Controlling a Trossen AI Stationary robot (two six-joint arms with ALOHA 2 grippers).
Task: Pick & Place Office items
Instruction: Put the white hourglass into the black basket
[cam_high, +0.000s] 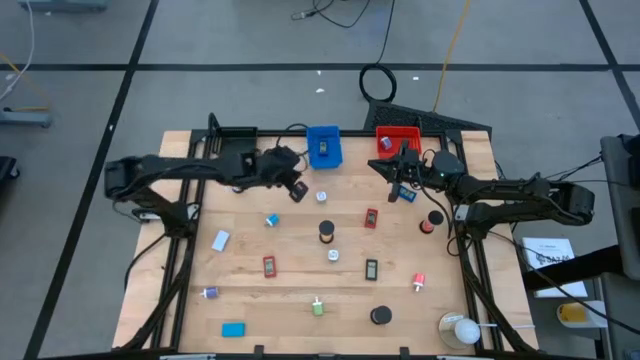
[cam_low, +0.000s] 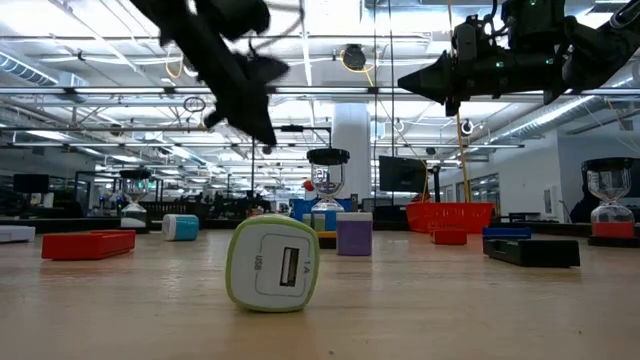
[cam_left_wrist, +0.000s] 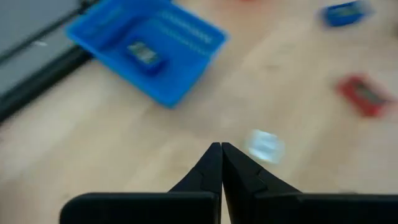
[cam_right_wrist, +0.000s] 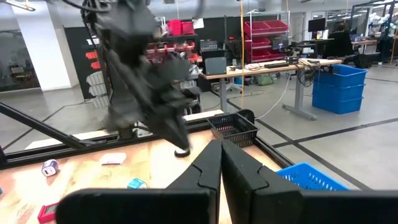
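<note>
Bins sit along the far edge of the wooden table (cam_high: 300, 290). The blue bin (cam_high: 324, 147) holds one small dark, flat piece (cam_left_wrist: 143, 52), which lies on the bin's floor in the left wrist view. The red bin (cam_high: 397, 138) stands just beside it toward the right arm's side; the right arm partly covers it, but a small blue-and-white item shows inside. A black bin (cam_right_wrist: 232, 129) shows in the right wrist view at the table's edge, and its inside cannot be made out.

The left gripper (cam_high: 297, 190) hangs above the table near the blue bin, on its near side, with its two fingers pressed together and nothing between them. The right gripper (cam_high: 396, 176) hovers at the near edge of the red bin, its fingers likewise clenched on nothing.

The office items lie scattered over the open table, well apart from the bins: a red block (cam_high: 371, 218), a second red block (cam_high: 269, 266), a black roll (cam_high: 326, 232), a black disc (cam_high: 380, 316), a blue block (cam_high: 233, 329), a white block (cam_high: 221, 240) and a green piece (cam_high: 318, 308), among others. In the low view a green-rimmed white charger (cam_low: 272, 265) stands closest to the camera. At the near corner on the right arm's side, a roundish white object (cam_high: 466, 328) rests in a clear holder.
</note>
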